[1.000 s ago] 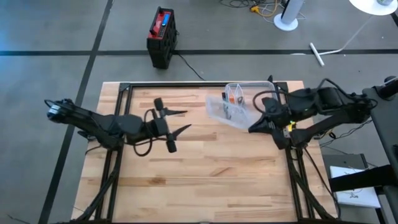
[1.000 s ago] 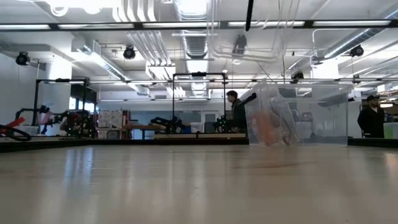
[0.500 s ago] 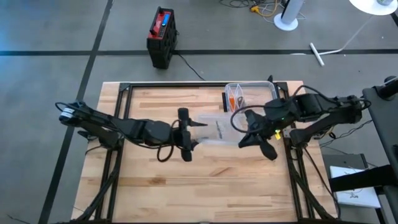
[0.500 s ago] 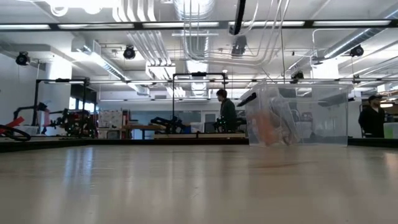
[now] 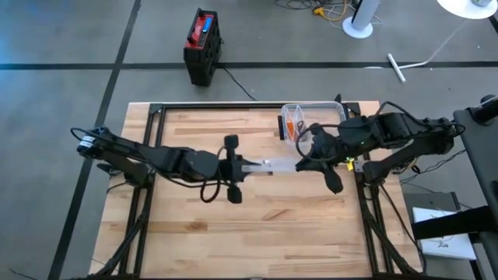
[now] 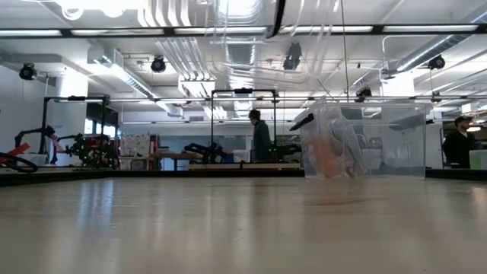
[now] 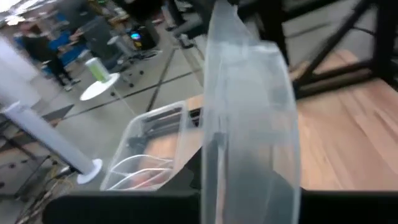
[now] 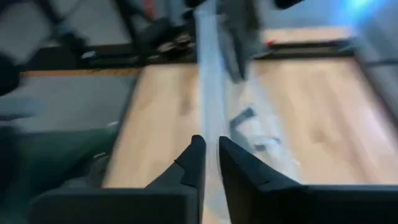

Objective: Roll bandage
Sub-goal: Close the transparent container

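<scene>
hanging in the air between the two arms, a clear plastic lid [image 5: 271,165] is pinched at both ends. in the high view the left gripper [image 5: 243,166] comes in from the left with its fingers closed on the lid's near end, and the right gripper [image 5: 302,164] comes in from the right with its fingers closed on the opposite end, so the lid spans the gap between them above the middle of the wooden table [image 5: 257,233]. the lid appears edge-on from above, a thin pale strip.

the left wrist view shows the lid [image 7: 252,118] standing up on edge right in front of the camera, its curved clear rim filling the centre. beyond it sits the clear plastic bin [image 7: 146,146], open at the top, on the table. the right wrist view shows the lid's thin edge [image 8: 210,93] running straight away from the two dark fingers [image 8: 194,163], which sit narrowly on either side of it.

the bin [image 5: 307,120] rests at the far edge of the table, just behind the right gripper, with something orange and some dark items inside; no bandage can be made out in it. the low view shows the bin [image 6: 365,141] standing on the tabletop, with people in the room behind.

a black and red case [image 5: 202,47] sits on the floor beyond the table.
</scene>
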`<state>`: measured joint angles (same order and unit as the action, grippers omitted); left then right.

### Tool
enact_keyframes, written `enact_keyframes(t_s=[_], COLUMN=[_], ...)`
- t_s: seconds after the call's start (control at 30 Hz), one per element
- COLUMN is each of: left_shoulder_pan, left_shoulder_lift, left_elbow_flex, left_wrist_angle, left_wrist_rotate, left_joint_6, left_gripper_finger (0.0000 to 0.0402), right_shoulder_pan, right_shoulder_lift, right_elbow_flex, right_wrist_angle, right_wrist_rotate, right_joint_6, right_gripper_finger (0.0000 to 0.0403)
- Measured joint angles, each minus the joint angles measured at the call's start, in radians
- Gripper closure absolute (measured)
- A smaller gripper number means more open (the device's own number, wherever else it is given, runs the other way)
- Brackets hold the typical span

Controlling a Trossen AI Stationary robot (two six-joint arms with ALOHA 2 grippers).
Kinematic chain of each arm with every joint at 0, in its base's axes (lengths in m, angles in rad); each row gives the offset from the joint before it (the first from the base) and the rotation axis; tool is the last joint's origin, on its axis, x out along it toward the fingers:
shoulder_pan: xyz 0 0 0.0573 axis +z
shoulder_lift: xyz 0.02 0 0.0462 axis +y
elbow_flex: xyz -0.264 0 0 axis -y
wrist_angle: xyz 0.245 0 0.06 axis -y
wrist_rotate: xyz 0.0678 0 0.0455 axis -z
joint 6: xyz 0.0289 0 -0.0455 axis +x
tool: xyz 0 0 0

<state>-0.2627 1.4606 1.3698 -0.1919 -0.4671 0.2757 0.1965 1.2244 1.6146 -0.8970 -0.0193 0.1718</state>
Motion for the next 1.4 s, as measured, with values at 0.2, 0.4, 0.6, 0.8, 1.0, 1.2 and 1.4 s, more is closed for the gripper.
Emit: enact_keyframes(t_s=[0.2, 0.4, 0.6, 0.8, 1.0, 1.2, 1.4], left_shoulder_pan=[0.004, 0.011, 0.041, 0.045, 0.028, 0.019, 0.019], left_shoulder_lift=[-0.032, -0.042, -0.043, -0.047, -0.058, -0.061, -0.062], left_elbow_flex=[-0.003, -0.004, -0.004, -0.004, -0.004, -0.004, -0.005], left_wrist_angle=[0.008, 0.002, 0.045, 0.108, 0.139, 0.182, 0.241], left_wrist_rotate=[-0.081, -0.299, -0.332, -0.326, -0.304, -0.275, -0.244], left_joint_6=[-0.07, -0.087, -0.114, -0.09, -0.084, -0.073, -0.07], left_gripper_finger=[0.0397, 0.04, 0.0401, 0.0401, 0.0401, 0.0401, 0.0401], right_shoulder_pan=[0.103, 0.242, 0.261, 0.174, 0.11, 0.074, 0.047], right_shoulder_lift=[-0.014, 0.025, 0.127, 0.237, 0.244, 0.24, 0.262], right_elbow_flex=[0.027, -0.047, -0.136, -0.146, -0.145, -0.144, -0.144], right_wrist_angle=[-0.002, -0.003, 0.069, 0.189, 0.357, 0.532, 0.543], right_wrist_rotate=[0.376, 0.813, 1.161, 1.038, 0.971, 0.885, 0.876], right_joint_6=[-0.091, -0.051, 0.11, 0.096, -0.03, -0.113, -0.078], right_gripper_finger=[0.0318, 0.0275, 0.025, 0.0223, 0.0195, 0.0191, 0.022])
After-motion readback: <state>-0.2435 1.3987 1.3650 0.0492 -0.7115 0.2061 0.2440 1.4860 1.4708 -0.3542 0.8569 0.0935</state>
